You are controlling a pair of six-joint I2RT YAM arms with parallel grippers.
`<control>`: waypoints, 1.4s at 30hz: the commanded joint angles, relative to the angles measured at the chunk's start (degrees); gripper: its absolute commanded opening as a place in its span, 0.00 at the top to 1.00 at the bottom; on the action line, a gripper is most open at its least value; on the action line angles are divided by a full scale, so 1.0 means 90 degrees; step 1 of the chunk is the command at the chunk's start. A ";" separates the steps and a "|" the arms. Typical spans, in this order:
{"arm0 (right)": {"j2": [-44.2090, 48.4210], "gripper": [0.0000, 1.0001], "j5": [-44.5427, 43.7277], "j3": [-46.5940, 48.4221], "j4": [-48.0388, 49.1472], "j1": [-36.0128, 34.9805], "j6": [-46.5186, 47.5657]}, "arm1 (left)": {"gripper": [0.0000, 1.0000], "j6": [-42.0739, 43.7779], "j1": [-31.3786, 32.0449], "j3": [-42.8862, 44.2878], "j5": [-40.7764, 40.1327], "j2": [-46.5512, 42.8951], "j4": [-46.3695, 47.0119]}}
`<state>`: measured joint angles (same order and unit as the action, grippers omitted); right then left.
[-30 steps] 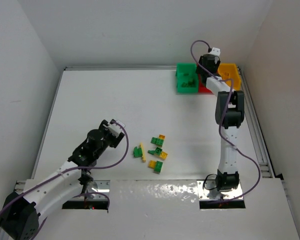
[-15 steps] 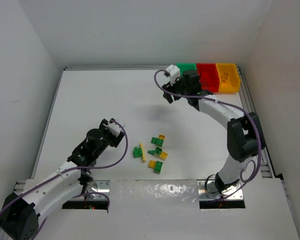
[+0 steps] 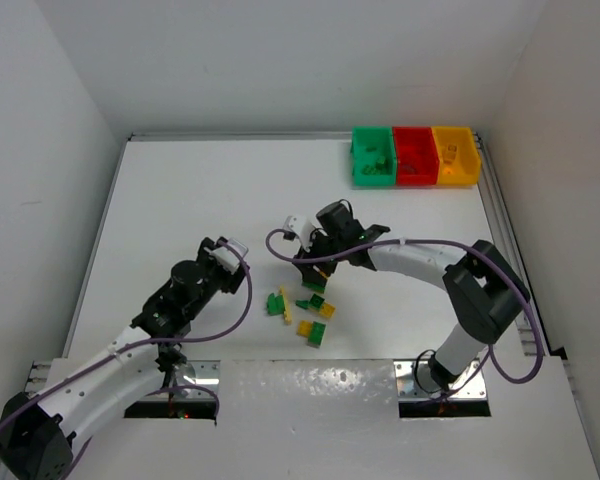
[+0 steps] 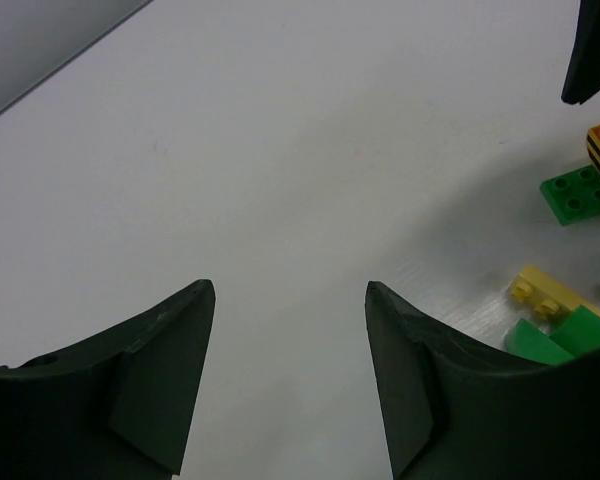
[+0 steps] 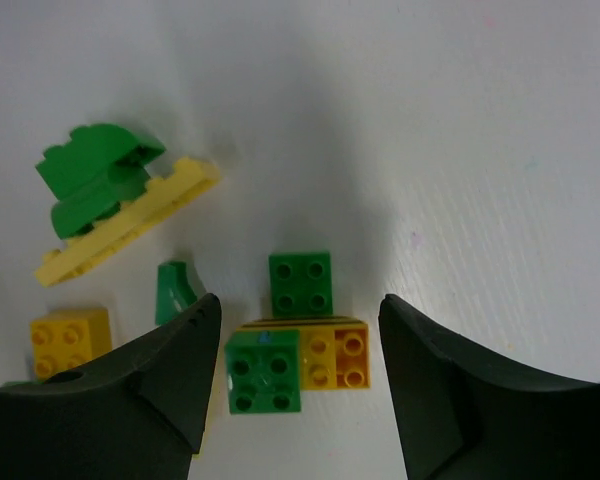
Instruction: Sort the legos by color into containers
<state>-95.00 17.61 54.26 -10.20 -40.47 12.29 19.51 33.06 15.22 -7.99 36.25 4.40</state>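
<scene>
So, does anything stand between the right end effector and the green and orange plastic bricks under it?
Nothing visible does. The right end effector is open, its fingers flanking the green and orange plastic lego bricks, with nothing over them. A small dark green plastic piece lies close beside one finger, not in the path.

The right claw [image 5: 298, 305] hangs over the white worktop [image 5: 460, 120], its two dark fingers [image 5: 170, 370] spread with nothing gripped. Between them lies a green square brick [image 5: 300, 283]. Just below it, a second green brick [image 5: 265, 372] is joined to an orange brick [image 5: 337, 358]. To the left sit a small dark green piece [image 5: 176, 290] and a yellow square brick [image 5: 70, 340]. Higher up, a rounded green brick [image 5: 95, 180] rests on a long yellow plate [image 5: 130, 225].
</scene>
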 commanded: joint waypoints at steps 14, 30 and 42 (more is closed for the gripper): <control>-0.0967 0.36 -0.1097 0.0622 -0.0107 -0.0630 0.0343 | 0.38 -0.0107 0.0057 -0.0109 -0.2062 -0.0258 0.0927; -0.1319 0.41 -0.2103 0.0758 -0.0634 -0.0884 0.0274 | 0.39 -0.0039 0.0057 -0.0158 -0.1906 -0.0278 0.0907; -0.0597 0.42 -0.0951 0.0848 -0.0343 -0.0894 0.0372 | 0.39 -0.0048 0.0057 -0.0149 -0.1847 -0.0288 0.0897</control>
<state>-105.25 3.92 61.78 -15.18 -48.23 14.70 19.00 33.15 14.02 -24.71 34.37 10.11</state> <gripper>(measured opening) 0.590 0.616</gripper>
